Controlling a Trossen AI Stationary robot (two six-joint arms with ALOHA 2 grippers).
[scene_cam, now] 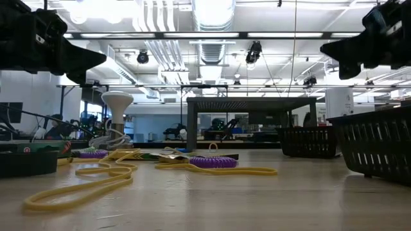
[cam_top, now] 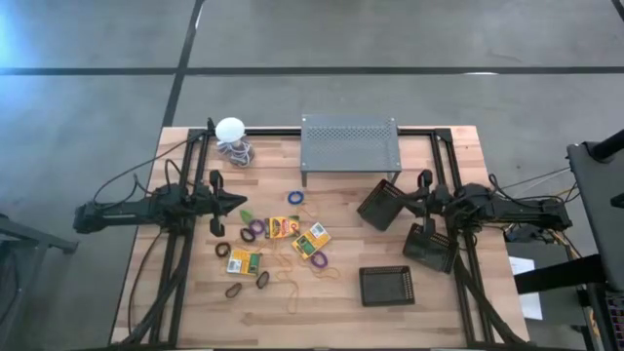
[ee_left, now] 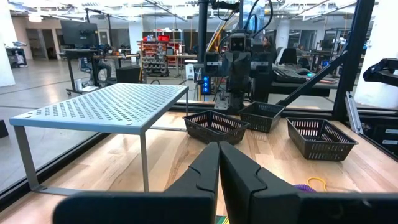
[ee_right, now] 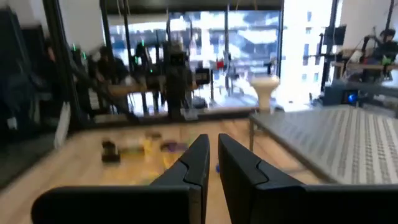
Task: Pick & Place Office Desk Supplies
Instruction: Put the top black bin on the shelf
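I can read no lettering on the crayon boxes (cam_top: 283,227); any print is too small. My left arm lies low and level over the surface's (cam_top: 444,297) left side, its pincer (cam_top: 242,202) pressed together, holding nothing, pointing toward the middle. My right arm mirrors it from the right side, its pincer (cam_top: 402,200) also pressed together and empty, its tip over the edge of one bin (cam_top: 380,204).

Three crayon boxes sit in the middle, just ahead of and nearer the front edge than the left pincer: one by a purple band (cam_top: 256,227), a second (cam_top: 311,240) beside it, a third (cam_top: 243,261) closer to the front. A blue band (cam_top: 295,198) lies near the stand (cam_top: 349,142). Another bin (cam_top: 430,248) sits tilted under the right arm, a third (cam_top: 386,285) flat near the front. The white ball (cam_top: 230,129) stands at the back left.
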